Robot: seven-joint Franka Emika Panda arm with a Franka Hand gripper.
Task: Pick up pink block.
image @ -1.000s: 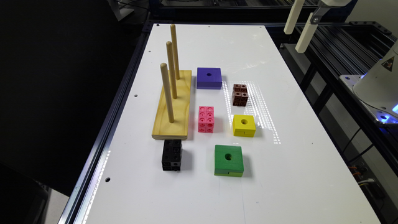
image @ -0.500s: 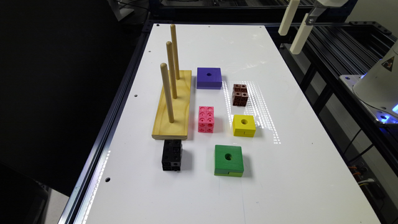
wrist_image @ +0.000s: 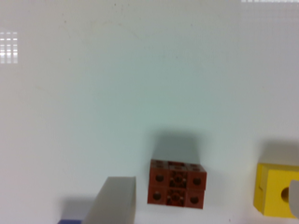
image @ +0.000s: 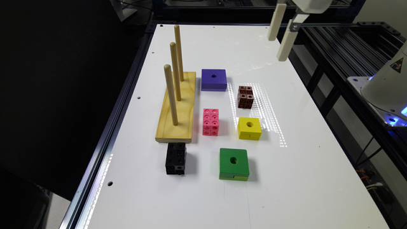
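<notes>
White claw hangs high, spread, far from pink block.

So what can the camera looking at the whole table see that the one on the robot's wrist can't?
The exterior view alone takes in the pink block, the black block, the green block and the wooden peg stand. The wrist view alone gives a close look at the brown block. Both show the brown block and the yellow block.

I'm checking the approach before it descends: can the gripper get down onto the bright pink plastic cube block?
Probably yes. The gripper hangs open, high above the table's right side; the bright pink plastic cube block stands apart from its neighbours, top uncovered.
</notes>
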